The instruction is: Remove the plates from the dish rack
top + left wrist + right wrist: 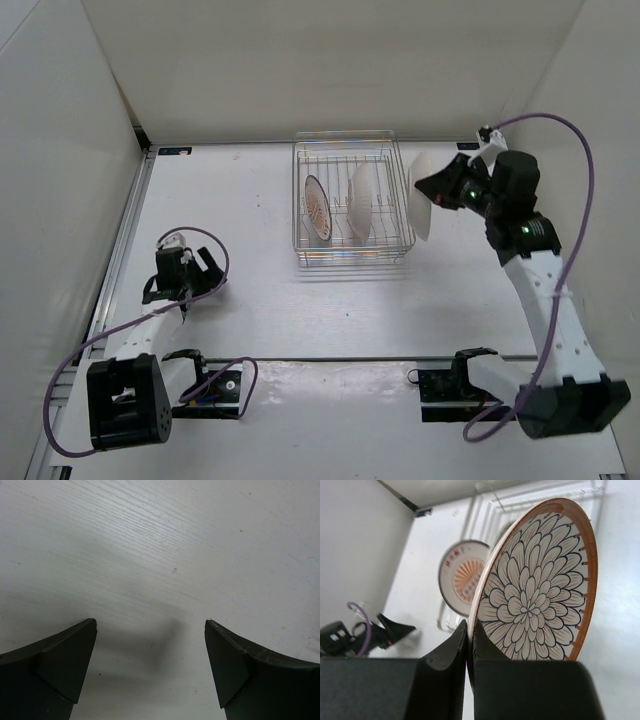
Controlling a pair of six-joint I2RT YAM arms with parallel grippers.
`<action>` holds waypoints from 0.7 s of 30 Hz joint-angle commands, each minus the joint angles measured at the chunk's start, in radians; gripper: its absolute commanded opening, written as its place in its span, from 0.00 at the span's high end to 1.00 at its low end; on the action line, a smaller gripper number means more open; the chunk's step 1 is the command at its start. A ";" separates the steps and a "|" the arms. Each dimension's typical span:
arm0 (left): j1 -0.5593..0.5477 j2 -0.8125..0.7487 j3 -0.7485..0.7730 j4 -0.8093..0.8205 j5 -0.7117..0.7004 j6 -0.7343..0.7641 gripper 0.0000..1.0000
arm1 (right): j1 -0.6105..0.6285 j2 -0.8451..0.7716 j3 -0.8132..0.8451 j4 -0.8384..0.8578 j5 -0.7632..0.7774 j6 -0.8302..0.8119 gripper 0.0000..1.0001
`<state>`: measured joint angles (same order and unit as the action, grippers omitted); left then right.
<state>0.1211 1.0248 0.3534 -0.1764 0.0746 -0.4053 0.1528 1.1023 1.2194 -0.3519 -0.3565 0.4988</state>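
Three plates show in all, with one dish rack [345, 137] and two arms. Two of the plates stand on edge between the wire dividers of the dish rack: a pale plate [318, 208] with a dark rim and orange-brown centre towards the left end, and a white-backed plate [362, 200] near the middle. The third, a petal plate [535, 590] with a reddish-brown rim, is outside the rack, held upright just beside its right end. The right fingers [462, 640] are pinched narrow on its upper edge, one on the face and one on the back. The left fingers [70, 655] stand wide apart and hold nothing, low over bare desk at the near left, well apart from the rack. The desk [250, 200] is white with a faint wood grain. Plain white walls [60, 150] close it in at the left, back and right. A metal rail [125, 230] runs along its left edge, and two purple cables [545, 116] loop from the arms.
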 commanded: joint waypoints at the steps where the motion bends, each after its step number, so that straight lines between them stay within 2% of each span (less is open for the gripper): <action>1: 0.000 -0.012 -0.039 -0.081 0.043 -0.013 0.00 | 0.004 -0.216 -0.038 -0.077 0.085 -0.107 1.00; 2: 0.003 -0.023 -0.040 -0.080 0.047 -0.013 0.00 | 0.004 -0.240 -0.105 -0.097 0.108 -0.111 1.00; 4: -0.001 -0.031 -0.041 -0.080 0.074 -0.010 0.00 | 0.001 -0.318 -0.138 -0.140 0.163 -0.127 1.00; 5: 0.005 -0.035 -0.041 -0.083 0.088 -0.006 0.00 | -0.001 -0.332 -0.174 -0.226 0.181 -0.147 1.00; 8: 0.002 -0.057 -0.013 -0.122 0.114 0.003 0.00 | 0.001 -0.375 -0.221 -0.343 0.280 -0.170 1.00; 13: 0.000 -0.132 0.012 -0.199 0.168 0.002 0.00 | -0.001 -0.456 -0.375 -0.412 0.441 -0.171 1.00; 15: 0.000 -0.159 -0.002 -0.202 0.247 -0.004 0.00 | -0.001 -0.479 -0.441 -0.426 0.453 -0.172 1.00; 18: -0.003 -0.216 -0.126 -0.122 0.380 -0.018 0.00 | -0.002 -0.505 -0.504 -0.438 0.455 -0.167 1.00; 21: -0.001 -0.244 -0.151 -0.123 0.433 -0.009 0.00 | -0.001 -0.509 -0.552 -0.426 0.439 -0.161 1.00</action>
<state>0.1207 0.8013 0.2523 -0.2829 0.3763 -0.4126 0.1513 0.6060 0.7040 -0.8322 0.0826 0.3244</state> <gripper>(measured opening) 0.997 0.034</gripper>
